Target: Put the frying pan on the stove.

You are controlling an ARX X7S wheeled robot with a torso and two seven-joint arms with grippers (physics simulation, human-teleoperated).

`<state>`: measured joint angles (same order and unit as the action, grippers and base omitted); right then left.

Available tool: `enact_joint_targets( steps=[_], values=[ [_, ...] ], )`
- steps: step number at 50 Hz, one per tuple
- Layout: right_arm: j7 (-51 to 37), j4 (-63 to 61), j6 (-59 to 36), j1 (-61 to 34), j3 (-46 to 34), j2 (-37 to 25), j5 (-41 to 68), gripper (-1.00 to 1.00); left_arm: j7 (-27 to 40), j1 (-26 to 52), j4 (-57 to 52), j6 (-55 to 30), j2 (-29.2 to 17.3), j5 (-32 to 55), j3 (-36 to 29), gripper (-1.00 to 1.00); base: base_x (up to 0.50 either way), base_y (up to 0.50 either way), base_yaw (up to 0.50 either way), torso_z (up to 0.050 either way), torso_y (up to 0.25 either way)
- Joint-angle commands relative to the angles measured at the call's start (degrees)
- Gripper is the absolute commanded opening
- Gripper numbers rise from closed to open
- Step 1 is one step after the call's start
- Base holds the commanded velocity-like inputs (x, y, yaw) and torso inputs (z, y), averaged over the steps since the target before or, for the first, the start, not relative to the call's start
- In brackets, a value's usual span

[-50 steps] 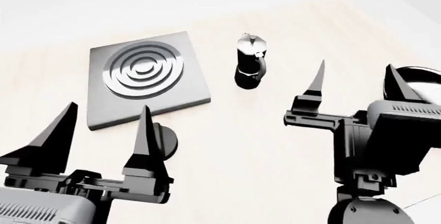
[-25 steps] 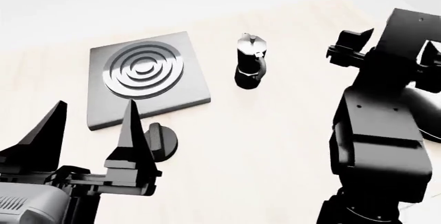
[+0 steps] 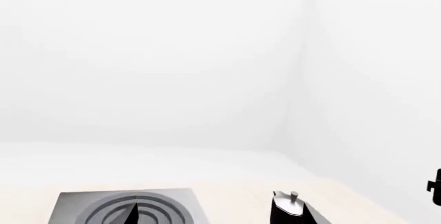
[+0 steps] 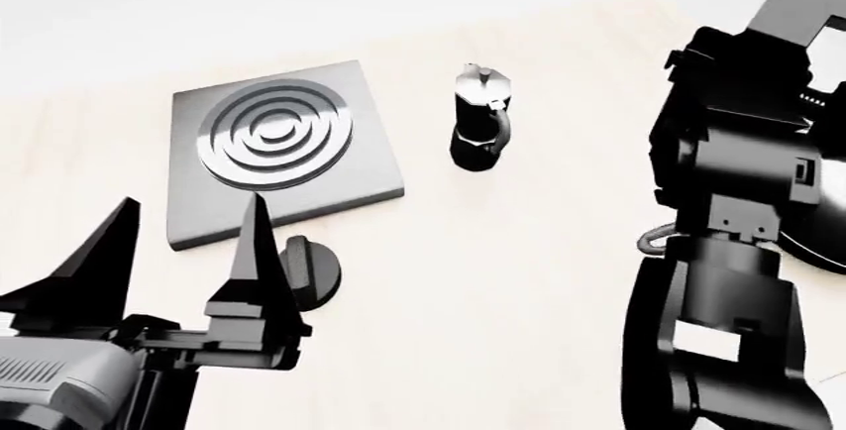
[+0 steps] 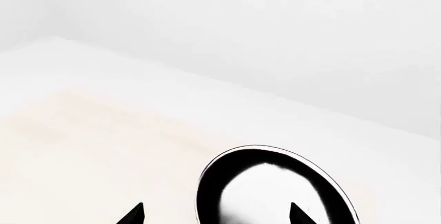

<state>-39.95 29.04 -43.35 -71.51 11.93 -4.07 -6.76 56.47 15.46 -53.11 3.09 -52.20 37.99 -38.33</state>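
1 frying pan (image 5: 276, 193), 1 stove (image 4: 277, 148), 1 moka pot (image 4: 478, 118), 1 knob (image 4: 307, 269)

The bench (image 4: 529, 252) is pale, with a light wood tone. On it lies the stove (image 4: 277, 148), and just beside its near edge stands a small round knob (image 4: 311, 269). The moka pot (image 4: 480, 118) stands near the stove. The pan (image 5: 272, 188) lies well apart from the stove.

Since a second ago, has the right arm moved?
Yes. Against the still moka pot, the right arm has swung up and away over the frying pan, its gripper still showing in the head view.
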Motion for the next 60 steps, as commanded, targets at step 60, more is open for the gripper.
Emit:
enact_joint_targets(
  steps=[60],
  values=[
    [-14.9,45.9,21.1,-17.0,18.8,-3.8,8.2,1.00,-4.2,-1.9,6.2,7.8,-0.5,7.0,2.3,1.00,0.00,0.00,0.00,0.000,0.000]
  ],
)
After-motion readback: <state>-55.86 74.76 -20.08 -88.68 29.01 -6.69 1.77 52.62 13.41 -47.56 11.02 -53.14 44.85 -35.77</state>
